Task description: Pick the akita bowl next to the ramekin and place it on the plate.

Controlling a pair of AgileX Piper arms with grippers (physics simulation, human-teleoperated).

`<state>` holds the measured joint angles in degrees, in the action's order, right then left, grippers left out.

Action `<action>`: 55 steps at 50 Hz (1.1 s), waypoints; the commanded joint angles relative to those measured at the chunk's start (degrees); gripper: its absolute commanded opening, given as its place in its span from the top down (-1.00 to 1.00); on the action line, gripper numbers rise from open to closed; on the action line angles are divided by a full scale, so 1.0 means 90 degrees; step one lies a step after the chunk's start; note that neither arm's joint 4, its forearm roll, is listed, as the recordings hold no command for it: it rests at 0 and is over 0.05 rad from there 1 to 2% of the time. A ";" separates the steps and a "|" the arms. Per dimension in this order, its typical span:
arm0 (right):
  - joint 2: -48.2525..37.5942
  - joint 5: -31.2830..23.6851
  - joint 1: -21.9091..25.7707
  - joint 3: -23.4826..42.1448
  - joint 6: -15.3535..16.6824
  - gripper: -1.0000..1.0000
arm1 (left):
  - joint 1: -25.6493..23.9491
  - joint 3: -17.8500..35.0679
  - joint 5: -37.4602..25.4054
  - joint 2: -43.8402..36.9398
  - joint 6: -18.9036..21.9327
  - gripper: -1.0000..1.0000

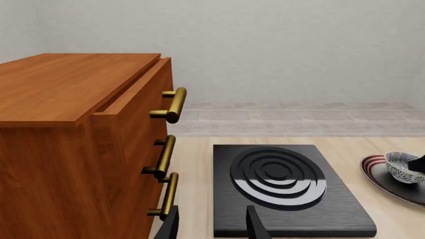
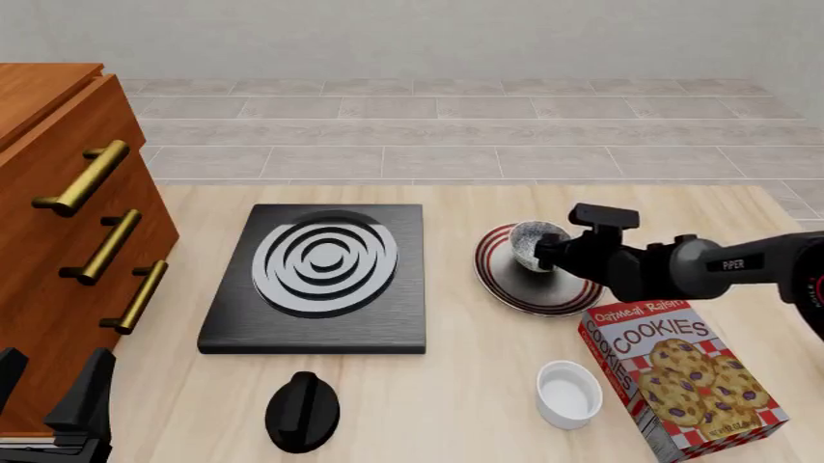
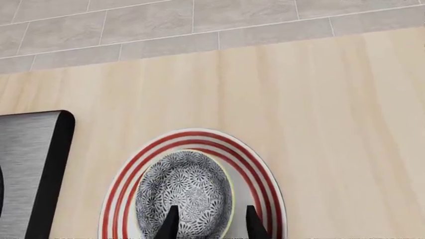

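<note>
Bowl on the plate, right of centre.
The right gripper (image 3: 209,221) straddles the bowl's (image 3: 184,191) rim over the plate (image 3: 262,172), grip uncertain; left gripper (image 1: 212,224) released, lower left.

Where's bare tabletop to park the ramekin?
Free: between stove and plate; between black knob and ramekin; far strip beyond the stove. Crowded: right side, where right gripper, akita bowl, plate and cookie box cluster.

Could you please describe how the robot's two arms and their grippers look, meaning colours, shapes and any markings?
The right arm is dark grey and tube-shaped, with small white lettering reading PIPER and a red mark near its base. A boxy black block sits near the wrist. The right gripper and left gripper have thin, black, tapered fingers. No cables show.
</note>
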<state>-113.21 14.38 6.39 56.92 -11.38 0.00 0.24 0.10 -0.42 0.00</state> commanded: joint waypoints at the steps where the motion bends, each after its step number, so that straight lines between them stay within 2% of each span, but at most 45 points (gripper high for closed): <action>1: 0.0115 -0.0014 -0.0028 -0.0087 0.0036 -1.00 | 0.0000 0.0000 0.0000 0.0000 0.0000 -1.00; 28: 0.0652 -0.0092 -0.0084 -0.0434 0.0114 -1.00 | 0.0000 0.0000 0.0000 0.0000 0.0000 -1.00; 55: 0.1541 -0.0439 -0.0074 -0.0847 0.0218 -1.00 | 0.0000 0.0000 0.0000 0.0000 0.0000 -1.00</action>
<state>-102.18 11.72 5.65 50.53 -9.88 0.00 0.24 0.10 -0.42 0.00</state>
